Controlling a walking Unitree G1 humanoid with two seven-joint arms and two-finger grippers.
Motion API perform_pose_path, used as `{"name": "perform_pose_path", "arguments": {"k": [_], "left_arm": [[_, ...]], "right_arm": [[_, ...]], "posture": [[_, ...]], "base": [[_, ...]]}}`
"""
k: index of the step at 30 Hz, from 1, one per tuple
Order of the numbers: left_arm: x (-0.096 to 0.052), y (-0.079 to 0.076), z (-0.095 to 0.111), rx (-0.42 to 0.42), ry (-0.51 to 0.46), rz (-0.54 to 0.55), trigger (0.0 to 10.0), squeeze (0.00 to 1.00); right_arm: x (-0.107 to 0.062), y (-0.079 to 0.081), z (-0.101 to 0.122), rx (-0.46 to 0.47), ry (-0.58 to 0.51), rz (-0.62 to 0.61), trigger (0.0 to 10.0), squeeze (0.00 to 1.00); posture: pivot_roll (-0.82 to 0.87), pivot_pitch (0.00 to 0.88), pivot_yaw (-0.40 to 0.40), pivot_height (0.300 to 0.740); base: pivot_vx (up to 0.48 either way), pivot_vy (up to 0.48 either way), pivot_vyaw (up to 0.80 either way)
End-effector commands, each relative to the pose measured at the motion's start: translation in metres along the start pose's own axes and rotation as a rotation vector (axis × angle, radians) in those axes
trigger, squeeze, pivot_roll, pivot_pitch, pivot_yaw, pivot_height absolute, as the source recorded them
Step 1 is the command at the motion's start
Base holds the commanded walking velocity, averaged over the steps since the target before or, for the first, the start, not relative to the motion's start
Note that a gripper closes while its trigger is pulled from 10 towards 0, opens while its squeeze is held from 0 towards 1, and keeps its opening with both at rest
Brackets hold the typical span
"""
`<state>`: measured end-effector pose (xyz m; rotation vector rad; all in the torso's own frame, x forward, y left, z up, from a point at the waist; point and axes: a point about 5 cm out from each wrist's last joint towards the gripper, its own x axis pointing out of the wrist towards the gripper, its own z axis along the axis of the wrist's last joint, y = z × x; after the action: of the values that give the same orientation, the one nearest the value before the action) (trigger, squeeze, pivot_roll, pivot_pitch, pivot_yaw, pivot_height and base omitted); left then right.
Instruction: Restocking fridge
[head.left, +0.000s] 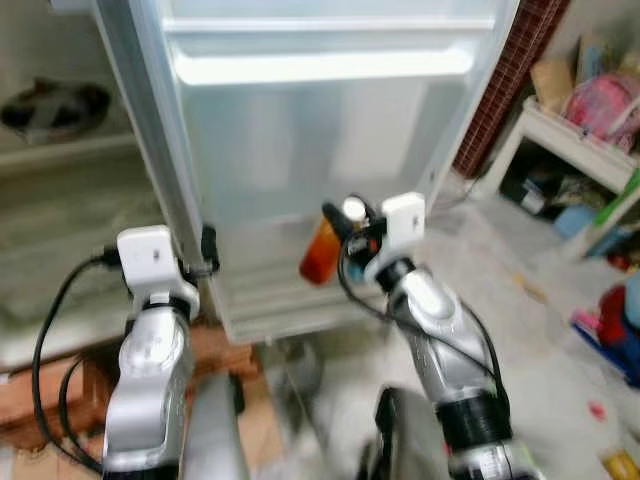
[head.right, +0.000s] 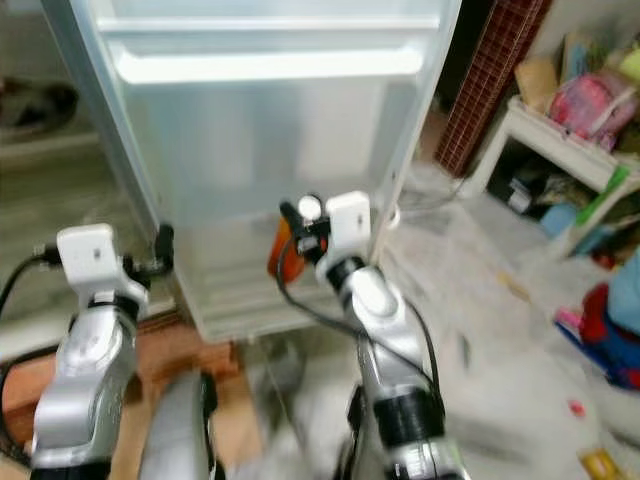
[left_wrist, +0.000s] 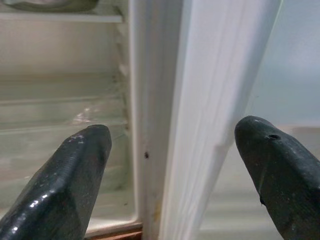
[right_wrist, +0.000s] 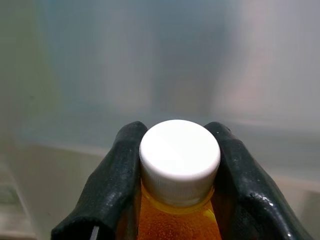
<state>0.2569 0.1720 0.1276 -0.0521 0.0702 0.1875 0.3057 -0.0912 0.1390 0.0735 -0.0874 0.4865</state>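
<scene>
An orange drink bottle (head.left: 321, 251) with a white cap (right_wrist: 179, 157) hangs in front of the open fridge door's (head.left: 310, 150) lower inner shelf. My right gripper (head.left: 350, 228) is shut on the bottle's neck, fingers (right_wrist: 112, 185) on both sides just under the cap. My left gripper (head.left: 205, 252) is open at the hinge edge of the door, one finger (left_wrist: 65, 185) toward the fridge interior and the other (left_wrist: 280, 175) on the door side. The fridge shelves (head.left: 60, 150) lie to the left, with a dark item (head.left: 50, 105) on an upper one.
A white side table (head.left: 560, 140) loaded with bags and clutter stands at the right, with toys on the floor (head.left: 540, 330) near it. A dark tiled pillar (head.left: 505, 80) rises behind the door. Brown blocks lie under the fridge front.
</scene>
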Motion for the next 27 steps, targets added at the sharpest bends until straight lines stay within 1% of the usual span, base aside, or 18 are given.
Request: {"name": "perform_pose_path", "arguments": {"k": [1, 3, 4, 5, 7, 8, 10, 12, 14, 16, 17, 20, 21, 23, 24, 25, 26, 27], "left_arm": [[-0.005, 0.004, 0.0, 0.023, 0.01, 0.025, 10.0, 0.0], [-0.011, 0.005, -0.001, 0.024, 0.02, 0.035, 10.0, 0.0], [-0.011, 0.005, -0.001, 0.024, 0.02, 0.035, 10.0, 0.0], [-0.015, 0.004, 0.0, 0.008, 0.029, 0.032, 10.0, 0.0], [-0.017, 0.004, 0.004, -0.002, 0.021, 0.028, 10.0, 0.0], [-0.017, 0.004, 0.007, 0.019, -0.002, 0.008, 10.0, 0.0], [-0.016, 0.007, 0.005, 0.061, -0.012, -0.005, 10.0, 0.0], [-0.018, 0.015, -0.002, 0.083, -0.004, -0.01, 10.0, 0.0], [-0.023, 0.024, -0.012, 0.132, 0.026, -0.036, 10.0, 0.0], [-0.032, 0.029, -0.018, 0.157, 0.049, -0.096, 10.0, 0.0], [-0.037, 0.033, -0.024, 0.213, 0.068, -0.136, 10.0, 0.0], [-0.041, 0.036, -0.029, 0.235, 0.079, -0.158, 10.0, 0.0], [-0.046, 0.034, -0.03, 0.265, 0.07, -0.18, 10.0, 0.0], [-0.054, 0.033, -0.034, 0.275, 0.063, -0.191, 10.0, 0.0], [-0.054, 0.033, -0.034, 0.275, 0.063, -0.191, 10.0, 0.0], [-0.058, 0.033, -0.035, 0.268, 0.068, -0.19, 10.0, 0.0], [-0.064, 0.029, -0.037, 0.274, 0.074, -0.219, 10.0, 0.0], [-0.064, 0.029, -0.037, 0.274, 0.074, -0.219, 10.0, 0.0]], "right_arm": [[0.0, -0.003, 0.006, -0.002, -0.037, -0.011, 10.0, 0.0], [-0.001, -0.005, 0.004, -0.006, -0.034, -0.006, 10.0, 0.0], [-0.001, -0.005, 0.004, -0.006, -0.034, -0.006, 10.0, 0.0], [0.002, -0.005, 0.005, -0.009, -0.037, 0.001, 10.0, 0.0], [0.006, -0.004, 0.008, -0.019, -0.046, 0.019, 10.0, 0.0], [0.01, -0.003, 0.009, -0.034, -0.049, 0.039, 10.0, 0.0], [0.014, -0.001, 0.007, -0.044, -0.046, 0.05, 10.0, 0.0], [0.018, 0.004, 0.006, -0.055, -0.057, 0.068, 10.0, 0.0], [0.023, 0.012, 0.01, -0.076, -0.078, 0.093, 10.0, 0.0], [0.027, 0.021, 0.016, -0.09, -0.107, 0.114, 10.0, 0.0], [0.03, 0.024, 0.021, -0.102, -0.127, 0.124, 10.0, 0.0], [0.034, 0.025, 0.021, -0.108, -0.133, 0.126, 10.0, 0.0], [0.035, 0.022, 0.02, -0.115, -0.134, 0.122, 10.0, 0.0], [0.037, 0.016, 0.017, -0.128, -0.134, 0.09, 10.0, 0.0], [0.037, 0.016, 0.017, -0.128, -0.134, 0.09, 10.0, 0.0], [0.037, 0.013, 0.017, -0.129, -0.136, 0.073, 10.0, 0.0], [0.039, 0.011, 0.018, -0.124, -0.138, 0.06, 10.0, 0.0], [0.039, 0.011, 0.018, -0.124, -0.138, 0.06, 10.0, 0.0]], "posture": [[0.09, 0.001, -0.052, 0.543], [0.1, 0.0, -0.054, 0.543], [0.1, 0.0, -0.054, 0.543], [0.11, 0.0, -0.056, 0.543], [0.12, 0.004, -0.067, 0.543], [0.13, 0.006, -0.077, 0.543], [0.13, 0.0, -0.083, 0.543], [0.13, 0.0, -0.079, 0.543], [0.12, 0.0, -0.071, 0.543], [0.12, 0.026, -0.053, 0.543], [0.12, 0.031, -0.051, 0.543], [0.11, 0.06, -0.042, 0.543], [0.12, 0.08, -0.035, 0.543], [0.12, 0.087, -0.042, 0.543], [0.12, 0.087, -0.042, 0.543], [0.12, 0.095, -0.054, 0.543], [0.14, 0.104, -0.072, 0.543], [0.14, 0.104, -0.072, 0.543]], "base": [[0.0, 0.0, 0.0], [0.0, 0.0, 0.0], [0.0, 0.0, 0.0], [0.0, 0.0, 0.0], [0.0, 0.0, 0.0], [0.0, 0.0, 0.0], [0.0, 0.0, 0.0], [0.0, 0.0, 0.0], [0.0, 0.0, 0.0], [0.0, 0.0, 0.0], [0.0, 0.0, 0.0], [0.0, 0.0, 0.0], [0.0, 0.0, 0.0], [0.0, 0.0, 0.0], [0.0, 0.0, 0.0], [0.0, 0.0, 0.0], [0.0, 0.0, 0.0], [0.0, 0.0, 0.0]]}}
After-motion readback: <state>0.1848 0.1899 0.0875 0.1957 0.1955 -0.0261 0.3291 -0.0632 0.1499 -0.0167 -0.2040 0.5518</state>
